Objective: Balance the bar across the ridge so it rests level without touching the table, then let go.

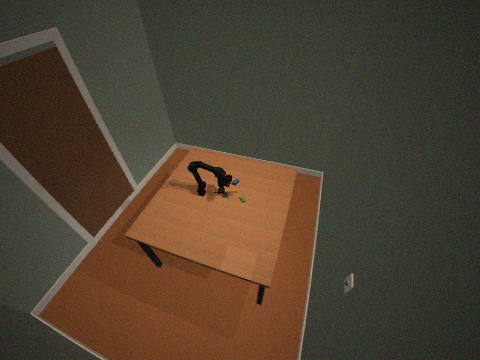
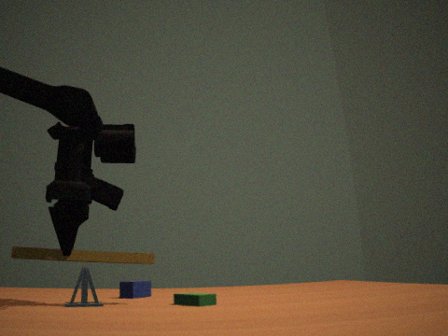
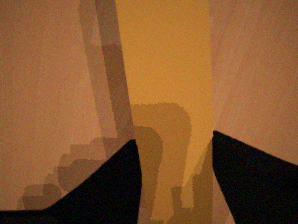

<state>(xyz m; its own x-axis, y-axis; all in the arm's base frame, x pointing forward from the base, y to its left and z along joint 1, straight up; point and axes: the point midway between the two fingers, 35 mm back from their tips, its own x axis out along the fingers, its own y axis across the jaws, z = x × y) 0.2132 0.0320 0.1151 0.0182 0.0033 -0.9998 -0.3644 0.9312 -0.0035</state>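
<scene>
My gripper is shut on the yellow bar, gripping it left of its middle. The bar hangs nearly level, sloping slightly down to the right. It sits just above the tip of the small grey triangular ridge, with its middle about over the ridge; I cannot tell if they touch. Neither end of the bar touches the table. In the wrist view the bar runs up the frame between my two dark fingers and hides the ridge. In the far overview the arm bends down over the bar.
A blue block lies just right of the ridge, farther back. A green block lies farther right, nearer the camera. Both sit lower than the bar.
</scene>
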